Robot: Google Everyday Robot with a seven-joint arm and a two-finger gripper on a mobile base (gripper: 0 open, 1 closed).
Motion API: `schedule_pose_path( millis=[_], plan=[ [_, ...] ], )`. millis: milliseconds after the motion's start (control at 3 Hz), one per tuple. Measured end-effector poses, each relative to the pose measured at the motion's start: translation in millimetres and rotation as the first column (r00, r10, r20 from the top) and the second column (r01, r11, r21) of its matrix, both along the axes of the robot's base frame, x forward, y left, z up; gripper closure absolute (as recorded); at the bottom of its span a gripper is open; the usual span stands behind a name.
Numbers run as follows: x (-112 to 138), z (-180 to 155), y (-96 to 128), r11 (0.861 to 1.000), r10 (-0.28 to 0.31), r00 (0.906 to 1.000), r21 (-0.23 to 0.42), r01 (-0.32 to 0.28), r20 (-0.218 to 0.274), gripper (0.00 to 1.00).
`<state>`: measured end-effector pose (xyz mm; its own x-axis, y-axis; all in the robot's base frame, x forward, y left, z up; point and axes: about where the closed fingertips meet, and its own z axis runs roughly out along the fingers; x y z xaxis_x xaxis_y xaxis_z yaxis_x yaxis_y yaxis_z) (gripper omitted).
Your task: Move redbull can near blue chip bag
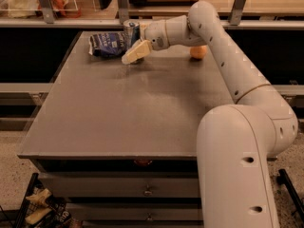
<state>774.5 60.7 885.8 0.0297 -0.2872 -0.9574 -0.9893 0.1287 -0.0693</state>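
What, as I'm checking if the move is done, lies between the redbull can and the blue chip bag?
Nothing, in the camera view: the redbull can stands beside the blue chip bag, the gripper at the can.
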Motion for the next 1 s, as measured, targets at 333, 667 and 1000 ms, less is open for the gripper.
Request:
schedule_pose_path(
  millis=[333,667,1000],
  plan=[
    [-4.4,3.6,-4.6,1.000,-0.003,1.0000,-0.032,0.003,-0.006,0.00],
    [-12.2,8.3,-14.3,0.997,-0.012,0.9998,-0.080,0.011,-0.015,0.00],
    [-23.5,11.5,-31.6,0.992,-0.028,0.9992,-0.127,0.024,-0.028,0.00]
  ],
)
